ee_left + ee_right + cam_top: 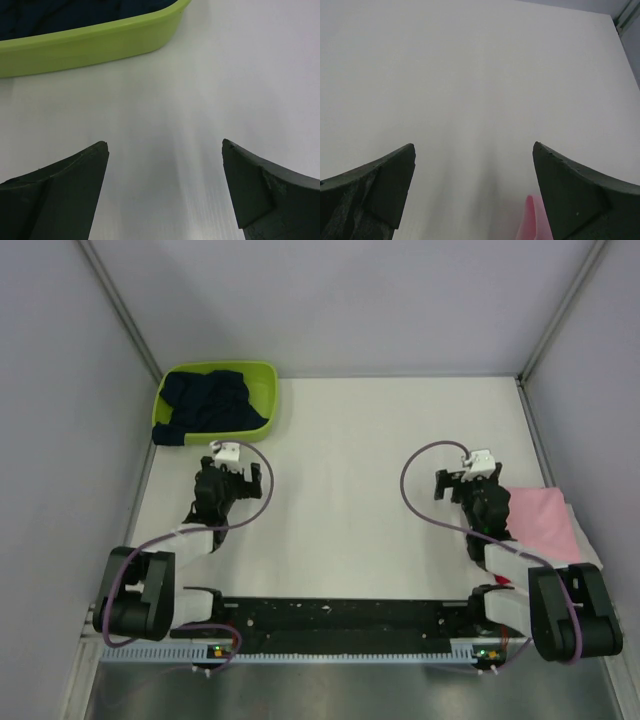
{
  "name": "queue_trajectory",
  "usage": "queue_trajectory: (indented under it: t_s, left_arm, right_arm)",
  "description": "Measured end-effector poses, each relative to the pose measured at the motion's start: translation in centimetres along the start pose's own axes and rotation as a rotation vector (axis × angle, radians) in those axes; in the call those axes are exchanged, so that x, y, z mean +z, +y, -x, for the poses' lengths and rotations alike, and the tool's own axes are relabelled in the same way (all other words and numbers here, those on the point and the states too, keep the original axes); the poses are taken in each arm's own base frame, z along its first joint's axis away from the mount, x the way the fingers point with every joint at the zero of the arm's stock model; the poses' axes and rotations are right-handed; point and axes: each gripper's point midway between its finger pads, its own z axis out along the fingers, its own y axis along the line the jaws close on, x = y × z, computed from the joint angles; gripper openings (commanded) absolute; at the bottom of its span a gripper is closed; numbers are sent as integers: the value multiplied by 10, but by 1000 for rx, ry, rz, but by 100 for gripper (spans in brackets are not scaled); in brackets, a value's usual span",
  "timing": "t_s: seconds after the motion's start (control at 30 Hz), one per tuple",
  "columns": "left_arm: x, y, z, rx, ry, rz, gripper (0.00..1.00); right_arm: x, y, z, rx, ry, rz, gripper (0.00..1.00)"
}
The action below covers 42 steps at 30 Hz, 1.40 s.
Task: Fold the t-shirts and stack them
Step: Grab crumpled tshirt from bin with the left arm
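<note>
I see the navy t-shirt (210, 403) as a loose, crumpled heap, dark, plain and not folded. It lies in the green tub (265, 380), just ahead of my left gripper (165, 145), and fills most of it. Some of the cloth spills over the tub's near-left rim. The pink t-shirt (545, 520) is folded into a flat rectangle on the bench (350, 460), just to the right of my right gripper (473, 146) and a little behind it. In that wrist view only a sliver of pink shows beside the right finger.

My left gripper is spread wide and holds nothing, with only bare bench between its fingers and the tub wall close in front. My right gripper is equally wide and empty, over bare bench.
</note>
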Motion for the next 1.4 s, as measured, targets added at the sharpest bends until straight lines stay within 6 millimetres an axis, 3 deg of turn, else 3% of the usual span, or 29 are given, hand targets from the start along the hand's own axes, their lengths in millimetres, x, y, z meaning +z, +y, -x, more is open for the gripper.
queue_trajectory:
  t_s: [0.13,0.2,0.33,0.43,0.5,0.6,0.73,0.83,0.9,0.93,1.0,1.1,1.2,1.3,1.4]
  left_arm:
    - [1,-2,1,16,25,-18,99]
    - [2,-8,9,57,50,-70,93]
    - [-4,-31,59,175,63,-250,88]
    - [-3,-36,124,246,21,-299,93]
    - [1,-29,160,267,-1,-273,95]
    - [20,-10,194,261,18,-194,96]
    - [81,33,217,197,115,-57,96]
    - [140,73,214,145,217,48,97]
    - [171,95,201,135,264,106,99]
    - [188,107,187,137,297,138,99]
    - [202,124,155,160,373,191,99]
    - [208,149,101,252,527,293,99]
    - [197,167,67,348,641,361,99]
    - [180,185,48,415,706,408,99]
    - [167,212,49,471,740,467,99]
  right_arm:
    - [-1,-7,1,34,-3,-48,99]
    - [-4,-9,11,45,-32,-57,99]
    - [-12,-7,57,120,-169,-44,99]
    - [-13,5,98,181,-260,36,99]
    - [-15,13,132,238,-321,96,99]
    - [-20,22,174,291,-386,169,99]
    - [-22,37,221,300,-405,285,99]
    - [-17,47,235,297,-367,349,99]
    - [-11,52,228,299,-313,371,99]
    - [-7,53,221,299,-284,376,99]
    - [0,55,204,300,-219,376,99]
    - [9,58,179,300,-128,374,99]
    - [13,60,162,291,-68,379,99]
    - [14,62,154,276,-40,385,99]
    - [16,62,152,262,-29,388,99]
